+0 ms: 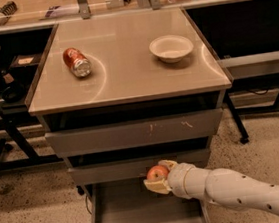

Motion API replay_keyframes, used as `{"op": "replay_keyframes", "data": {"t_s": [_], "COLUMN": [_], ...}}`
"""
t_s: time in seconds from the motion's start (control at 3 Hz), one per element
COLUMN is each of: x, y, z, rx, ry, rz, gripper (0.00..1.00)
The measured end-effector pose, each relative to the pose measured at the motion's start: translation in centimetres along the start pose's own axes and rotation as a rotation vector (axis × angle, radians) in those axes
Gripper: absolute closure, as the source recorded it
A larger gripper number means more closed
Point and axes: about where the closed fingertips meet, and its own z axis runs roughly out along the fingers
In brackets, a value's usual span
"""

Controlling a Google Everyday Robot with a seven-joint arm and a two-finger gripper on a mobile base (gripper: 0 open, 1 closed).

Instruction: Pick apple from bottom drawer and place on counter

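- Round red apple (157,172) pinched between pale fingers of gripper (159,177).
- Held over smooth grey bottom drawer (141,216), pulled out beneath.
- Glossy beige counter (124,65) well above.

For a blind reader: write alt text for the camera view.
A white robot arm's tool holds a red apple above the open bottom drawer of a grey cabinet. On the counter lie a tipped red can and a white bowl.
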Motion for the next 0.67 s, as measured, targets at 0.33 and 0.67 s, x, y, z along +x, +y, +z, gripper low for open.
{"op": "replay_keyframes", "data": {"t_s": [0.33, 0.67], "x": [-3.3, -6.3], "y": [0.5, 1.6], "z": [-2.3, -4.3], "rx": [0.017, 0.018], "ry": [-0.020, -0.041], "rz": [-0.052, -0.135], "gripper": [1.00, 1.00]}}
